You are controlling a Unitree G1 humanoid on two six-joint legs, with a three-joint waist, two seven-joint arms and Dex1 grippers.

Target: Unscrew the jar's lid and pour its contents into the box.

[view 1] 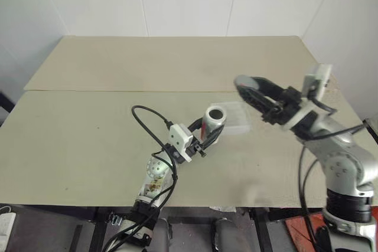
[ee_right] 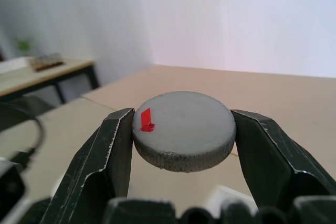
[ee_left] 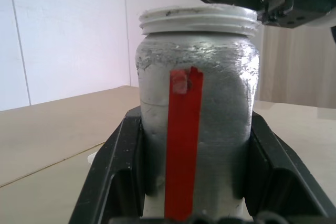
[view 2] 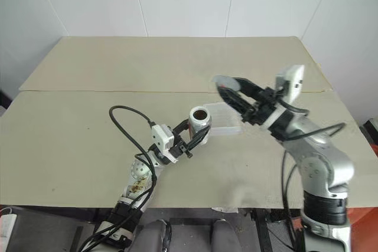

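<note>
Jar (view 1: 215,117) held upright above the table (view 1: 88,146), clamped between the closed fingers of the left gripper (view 1: 208,136), mouth open and lid off. From the head views, looked down into the neck: dark inside, contents not made out. From the left wrist view, saw what the head views did not: a silvery, scuffed wall, a red strip (ee_left: 182,145) running up the side, white threaded rim (ee_left: 198,20) bare at the top, black fingers (ee_left: 118,171) pressed against both flanks. Lid (ee_right: 184,129) gripped edge-on by the right gripper (view 1: 248,87), shut on it, raised above the table to the right of the jar and well clear of its mouth. In the right wrist view, showed a flat grey disc with a small red mark (ee_right: 146,120) near its rim. Box (view 1: 236,115) lay flat on the table just beside the jar, on its right, between the two grippers; translucent, apparently holding nothing.
</note>
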